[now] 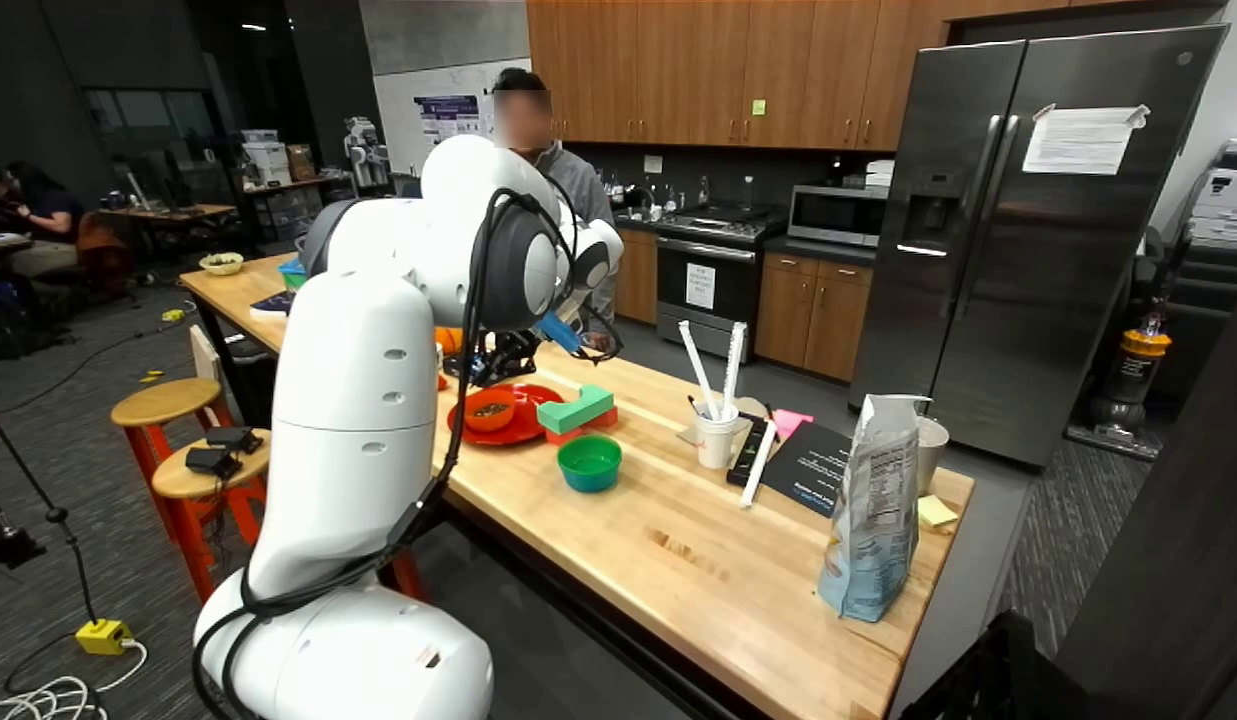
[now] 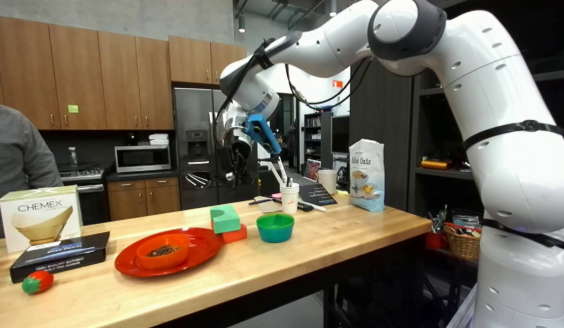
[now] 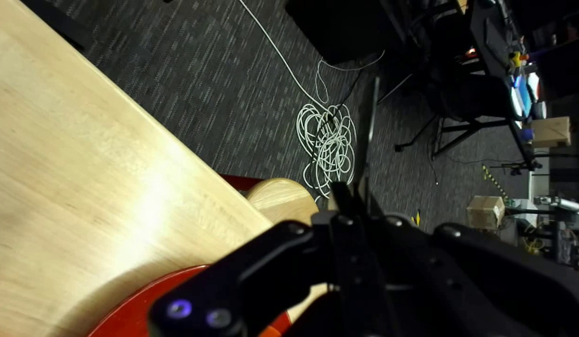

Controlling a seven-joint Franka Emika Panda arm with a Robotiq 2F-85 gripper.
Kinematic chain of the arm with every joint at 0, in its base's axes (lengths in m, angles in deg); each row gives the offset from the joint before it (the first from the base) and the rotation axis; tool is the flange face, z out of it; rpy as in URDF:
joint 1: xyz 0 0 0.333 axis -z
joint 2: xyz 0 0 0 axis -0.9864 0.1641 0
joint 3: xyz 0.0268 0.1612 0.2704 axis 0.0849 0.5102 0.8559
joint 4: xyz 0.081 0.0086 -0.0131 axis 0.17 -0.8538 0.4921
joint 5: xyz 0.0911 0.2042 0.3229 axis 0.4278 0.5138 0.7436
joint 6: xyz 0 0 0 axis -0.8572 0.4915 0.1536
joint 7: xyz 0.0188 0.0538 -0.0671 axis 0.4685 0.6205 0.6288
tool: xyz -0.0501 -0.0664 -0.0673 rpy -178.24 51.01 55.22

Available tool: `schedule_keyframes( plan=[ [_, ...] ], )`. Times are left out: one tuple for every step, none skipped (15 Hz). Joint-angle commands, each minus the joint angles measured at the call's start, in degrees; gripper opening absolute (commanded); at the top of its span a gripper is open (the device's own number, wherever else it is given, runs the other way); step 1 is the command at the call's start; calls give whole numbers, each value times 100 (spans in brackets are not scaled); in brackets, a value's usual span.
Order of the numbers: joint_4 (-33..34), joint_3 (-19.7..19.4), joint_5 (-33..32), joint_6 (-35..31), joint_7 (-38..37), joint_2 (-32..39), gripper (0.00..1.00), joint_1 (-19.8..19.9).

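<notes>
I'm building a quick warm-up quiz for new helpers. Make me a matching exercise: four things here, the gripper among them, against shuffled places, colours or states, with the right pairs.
1 gripper
2 orange bowl
3 green block
4 oats bag

A on top of a red block
B light blue toward the bottom
C shut
D on the red plate

Pairs: 1-C, 2-D, 3-A, 4-B

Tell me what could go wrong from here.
If the shut pincer swings low, it might tip the orange bowl on the red plate and spill the brown bits inside.
The green block sits stacked on a red block, so a bump could topple it.
The paper cup holds tall white sticks, perhaps making it top-heavy.
</notes>
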Motion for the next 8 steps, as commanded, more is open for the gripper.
schedule_keyframes(
  plan=[
    [15,-24,5,24,23,11,4,-19],
    [16,-23,5,28,38,17,4,-19],
    [17,-23,5,32,49,18,4,-18],
    [20,-23,5,34,53,21,4,-18],
    [26,-23,5,35,54,25,4,-18],
    [33,-22,5,38,55,29,4,-18],
    [40,-22,5,41,55,31,4,-17],
    [47,-22,5,44,55,35,4,-17]
  ],
)
